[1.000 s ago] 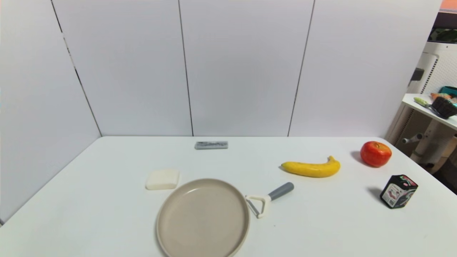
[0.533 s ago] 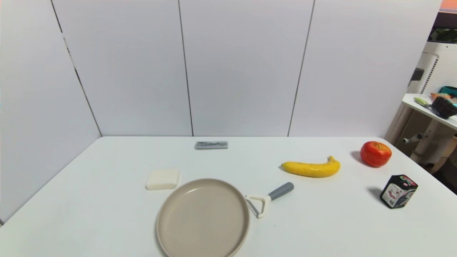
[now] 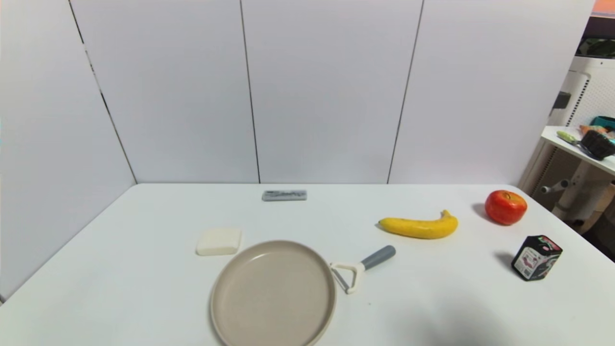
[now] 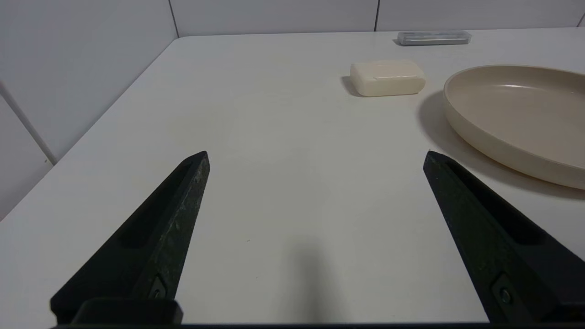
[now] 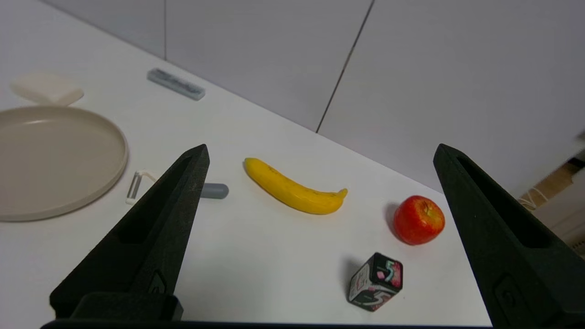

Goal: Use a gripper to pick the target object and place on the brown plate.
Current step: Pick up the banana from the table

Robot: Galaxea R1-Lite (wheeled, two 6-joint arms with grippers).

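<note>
The yellow banana (image 3: 419, 227) lies on the white table, right of centre; it also shows in the right wrist view (image 5: 295, 188). The brown plate (image 3: 273, 294) sits near the table's front, left of centre, and shows in the left wrist view (image 4: 516, 114) and the right wrist view (image 5: 55, 160). Neither gripper shows in the head view. My right gripper (image 5: 320, 151) is open and empty, above the table and well short of the banana. My left gripper (image 4: 315, 155) is open and empty, low over bare table left of the plate.
A red apple (image 3: 505, 206) and a black gum box (image 3: 536, 257) stand right of the banana. A peeler (image 3: 361, 269) lies between plate and banana. A cream block (image 3: 218, 241) sits behind the plate's left side. A grey bar (image 3: 284, 195) lies by the back wall.
A faint shadow has appeared on the table at the front right in the head view. The objects have not moved.
</note>
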